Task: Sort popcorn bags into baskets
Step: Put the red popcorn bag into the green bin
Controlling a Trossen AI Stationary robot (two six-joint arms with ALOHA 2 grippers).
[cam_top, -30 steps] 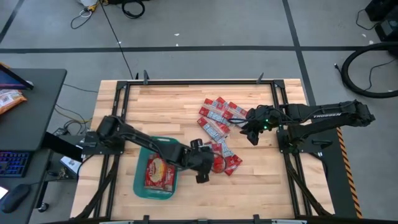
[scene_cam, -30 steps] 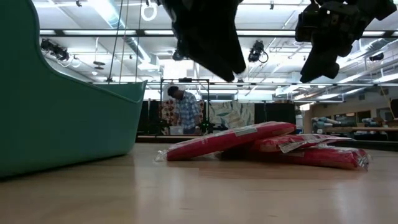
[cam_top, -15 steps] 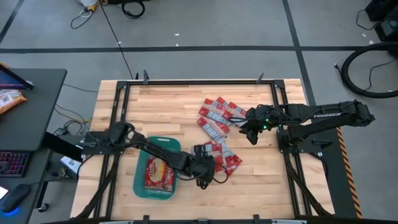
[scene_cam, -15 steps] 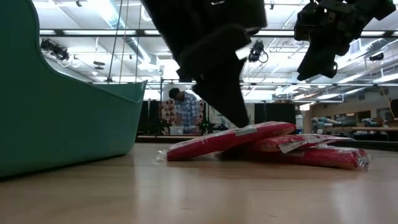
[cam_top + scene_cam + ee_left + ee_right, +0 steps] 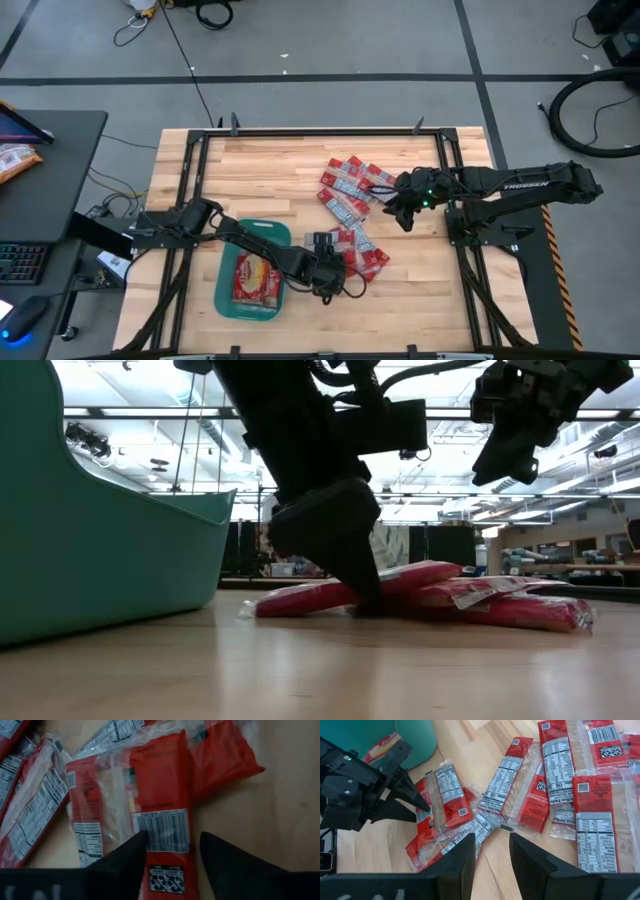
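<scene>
The wooden table (image 5: 260, 170) fills the centre of the high view, with the teal basket (image 5: 228, 290) at its lower left, holding at least two overlapping red packets (image 5: 255, 278), one showing a yellowish picture. The left arm reaches from the left edge across the basket, and the left gripper (image 5: 328, 272) sits low at the lower centre, its fingers spread narrowly either side of one popcorn packet (image 5: 161, 815); the left wrist view shows that packet's end between the two dark fingers (image 5: 122, 857), not yet clamped. That packet belongs to a small pile of red packets (image 5: 360, 255) just right of the basket. A second spread of red packets (image 5: 348, 185) lies in the upper centre-right of the table. The right gripper (image 5: 405, 212) hangs at the right of that spread, above the wood, fingers parted and holding nothing.
</scene>
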